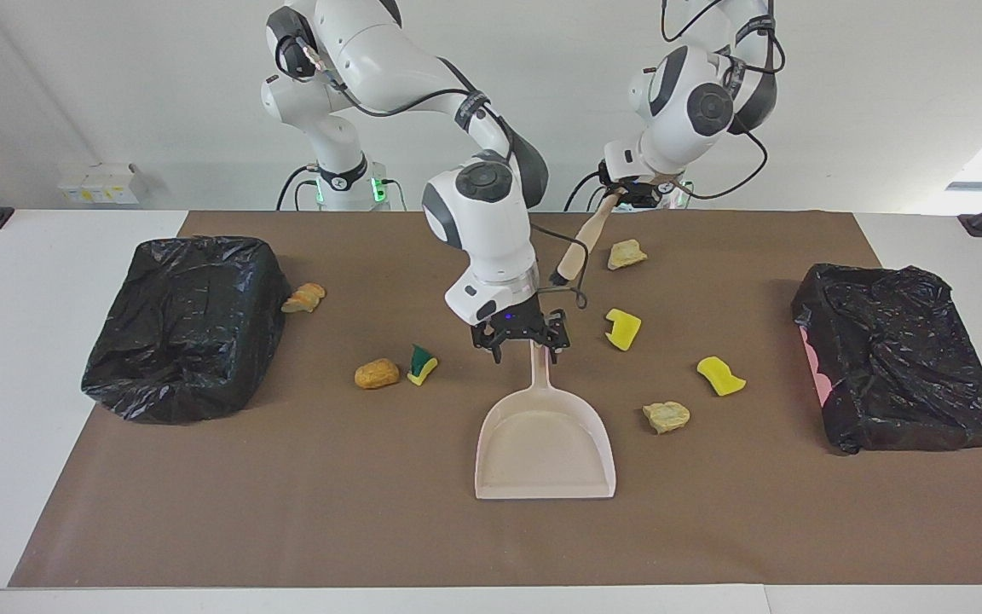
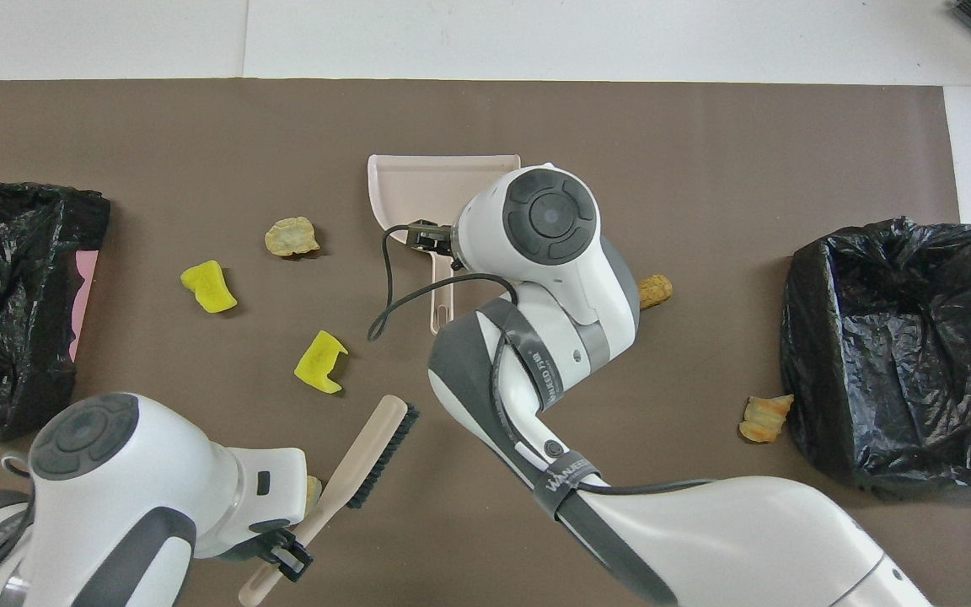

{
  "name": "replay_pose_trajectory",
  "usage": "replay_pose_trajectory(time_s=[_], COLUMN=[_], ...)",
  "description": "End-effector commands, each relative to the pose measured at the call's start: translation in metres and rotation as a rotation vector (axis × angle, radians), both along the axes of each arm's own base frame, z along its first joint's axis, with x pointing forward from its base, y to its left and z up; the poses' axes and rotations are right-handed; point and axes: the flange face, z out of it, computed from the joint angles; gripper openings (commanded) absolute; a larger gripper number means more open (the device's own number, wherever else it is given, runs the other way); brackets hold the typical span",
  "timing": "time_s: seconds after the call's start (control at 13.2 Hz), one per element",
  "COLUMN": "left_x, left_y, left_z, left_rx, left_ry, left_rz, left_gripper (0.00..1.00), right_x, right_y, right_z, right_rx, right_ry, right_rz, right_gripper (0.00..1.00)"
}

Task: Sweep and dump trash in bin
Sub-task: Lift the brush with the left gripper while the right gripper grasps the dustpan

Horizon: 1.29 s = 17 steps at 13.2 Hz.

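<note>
My right gripper (image 1: 525, 345) hangs open well above the beige dustpan (image 1: 544, 443), over where the handle meets the scoop. My left gripper (image 1: 627, 189) is shut on the handle of the black-bristled brush (image 1: 574, 251), which hangs tilted above the mat. Trash lies scattered: an orange-brown lump (image 1: 377, 373), a green-and-yellow wedge (image 1: 422, 365), a bread-like lump (image 1: 304, 297), two yellow sponge bits (image 1: 622, 329) (image 1: 720, 375) and two beige chunks (image 1: 627, 253) (image 1: 666, 416). In the overhead view the right arm covers the wedge and much of the dustpan (image 2: 405, 181).
Two bins lined with black bags stand on the brown mat, one (image 1: 184, 324) at the right arm's end and one (image 1: 900, 367) at the left arm's end. The bread-like lump lies right beside the first bin.
</note>
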Motion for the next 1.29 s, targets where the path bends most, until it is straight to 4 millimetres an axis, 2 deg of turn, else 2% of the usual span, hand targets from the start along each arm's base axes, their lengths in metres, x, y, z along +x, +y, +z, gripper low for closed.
replay_pose_trajectory(time_s=[0.0, 0.15, 0.38, 0.53, 0.76, 1.21], left_x=[0.002, 0.002, -0.003, -0.005, -0.016, -0.035], left_y=[0.027, 0.049, 0.082, 0.098, 0.116, 0.124], left_z=[0.000, -0.004, -0.005, -0.007, -0.014, -0.056], left_rx=[-0.090, -0.082, -0.103, -0.146, -0.147, -0.106], left_ry=[-0.012, -0.015, 0.001, -0.009, -0.008, 0.022], left_rz=[-0.188, -0.325, -0.489, -0.582, -0.640, -0.667], left_gripper=[0.00, 0.00, 0.00, 0.00, 0.00, 0.00], right_x=[-0.006, -0.012, -0.026, -0.029, -0.029, -0.025], right_y=[0.015, 0.012, 0.020, 0.020, 0.020, 0.018], right_z=[-0.025, -0.041, -0.057, -0.060, -0.060, -0.046], right_rx=[-0.068, -0.120, -0.155, -0.160, -0.166, -0.157], right_ry=[-0.018, -0.010, 0.009, 0.016, 0.020, 0.006], right_rz=[0.041, 0.066, 0.100, 0.104, 0.111, 0.108], right_gripper=[1.00, 0.96, 0.78, 0.68, 0.29, 0.28])
